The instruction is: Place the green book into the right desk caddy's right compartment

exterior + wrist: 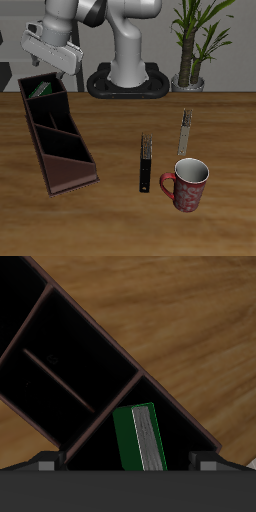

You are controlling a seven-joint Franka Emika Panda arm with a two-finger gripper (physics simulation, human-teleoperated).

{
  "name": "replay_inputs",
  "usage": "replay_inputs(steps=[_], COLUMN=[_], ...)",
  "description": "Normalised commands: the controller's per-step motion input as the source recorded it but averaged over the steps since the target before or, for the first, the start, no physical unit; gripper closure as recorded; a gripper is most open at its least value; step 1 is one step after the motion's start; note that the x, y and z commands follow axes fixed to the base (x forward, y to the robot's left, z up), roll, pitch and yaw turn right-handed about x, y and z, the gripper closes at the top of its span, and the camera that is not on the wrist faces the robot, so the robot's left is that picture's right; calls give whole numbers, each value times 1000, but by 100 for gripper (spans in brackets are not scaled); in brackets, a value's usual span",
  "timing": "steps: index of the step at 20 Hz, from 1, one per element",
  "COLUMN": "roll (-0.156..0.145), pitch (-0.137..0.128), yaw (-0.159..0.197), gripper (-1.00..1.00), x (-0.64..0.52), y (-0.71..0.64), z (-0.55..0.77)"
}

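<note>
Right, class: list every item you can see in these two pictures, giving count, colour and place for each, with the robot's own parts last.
Green book: one, green covers with white page edges, inside the caddy's end compartment farthest back.
Right desk caddy: one, dark maroon, lying lengthwise on the table.
Black book: one, upright near the table's middle.
Beige book: one, slim, farther back than the mug.
Mug: one, red, nearest the front edge.
Plant: one, green, behind the table.
Table: one, wooden brown.
Pincer: one, grey-white, above the caddy's back end; jaw state unclear.
</note>
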Motion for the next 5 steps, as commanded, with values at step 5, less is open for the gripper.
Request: replay_inputs(steps=[5], roll=[23], pitch=[-11], yaw=[22], gripper=[-100], x=[60], y=[189], z=[228])
